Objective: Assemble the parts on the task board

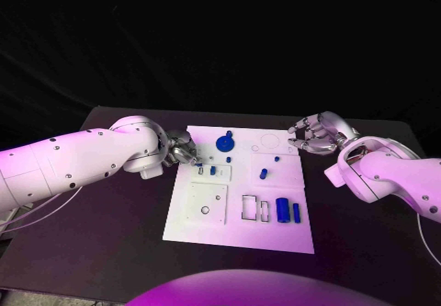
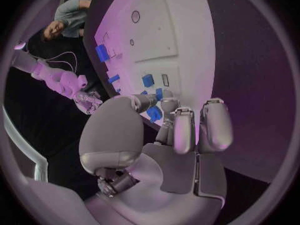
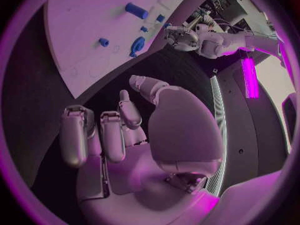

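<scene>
Your left hand (image 1: 182, 153) sits at the left edge of the task board (image 1: 207, 223), fingers curled inward toward the small blue parts (image 1: 207, 169) lying just past its fingertips; in the left wrist view the fingers (image 2: 183, 130) bend over a small blue piece (image 2: 154, 113) at the board's edge, but you cannot tell from these pictures whether that piece is pinched or only touched; treat the grasp as unconfirmed. Your right hand (image 1: 317, 135) hovers off the board's right far corner, fingers curled in with nothing in them, apart from the board. Further out on the board stand the round blue part (image 1: 225, 143) near the far edge, a blue peg (image 1: 264, 173) in the middle, and two blue cylinders (image 1: 287, 211) near the close right side beside the rectangular slots. The step in hand looks like picking up a small part at the left edge; the task seems early, with most parts unseated. The next move calls for a firm pinch on that piece, then a clean lift clear of its neighbours before you carry it to its socket.
</scene>
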